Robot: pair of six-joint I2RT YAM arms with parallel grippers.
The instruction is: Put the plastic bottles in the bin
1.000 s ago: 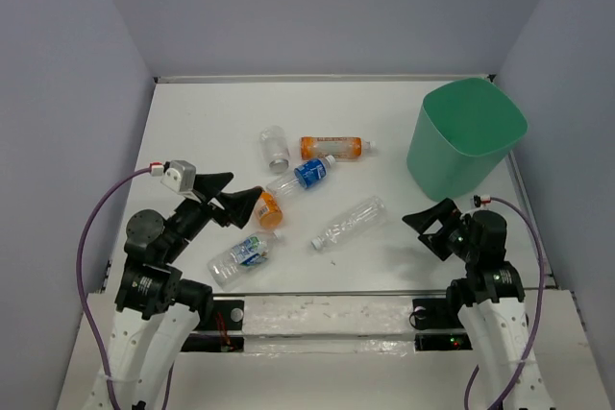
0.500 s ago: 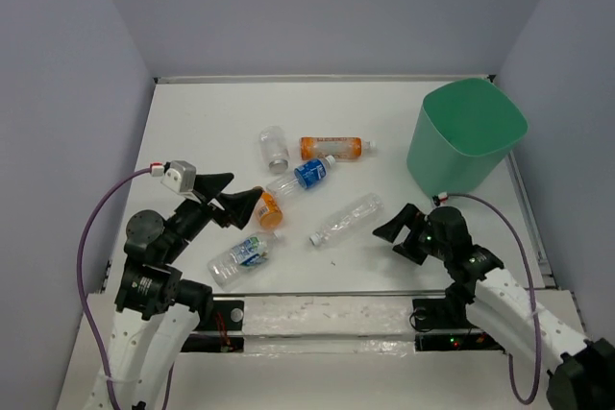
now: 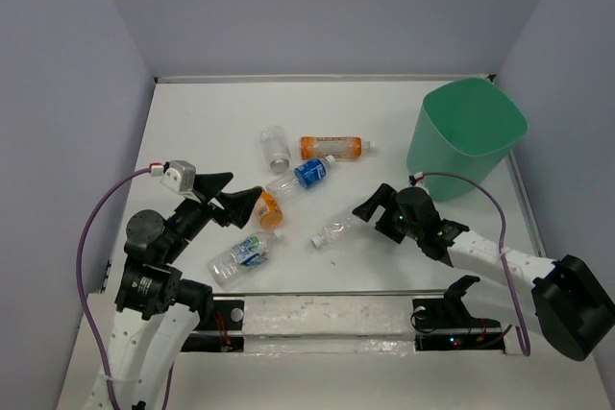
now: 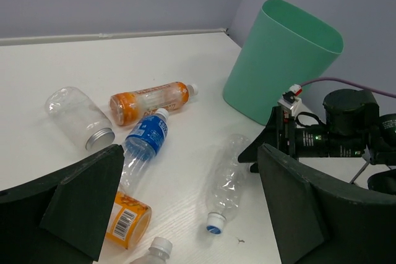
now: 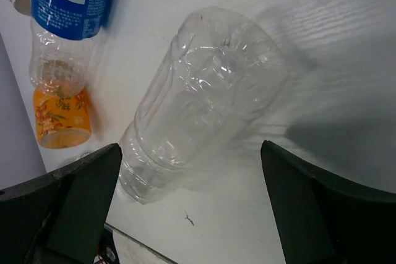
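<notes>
Six plastic bottles lie on the white table. A clear bottle lies nearest my right gripper, which is open and empty, its jaws above the bottle's base end. The others are a blue-label bottle, a long orange bottle, a short orange bottle, a silver-capped clear bottle and a green-blue-label bottle. My left gripper is open and empty, raised near the short orange bottle. The mint-green bin stands upright at the right.
Grey walls close the table on three sides. The bin stands near the right wall, just behind my right arm. A strip of table lies between the bottles and the near edge.
My right arm has stretched forward and left from its base to the clear bottle, with the open jaws now over its base end. The left arm and the bottles have not moved.
</notes>
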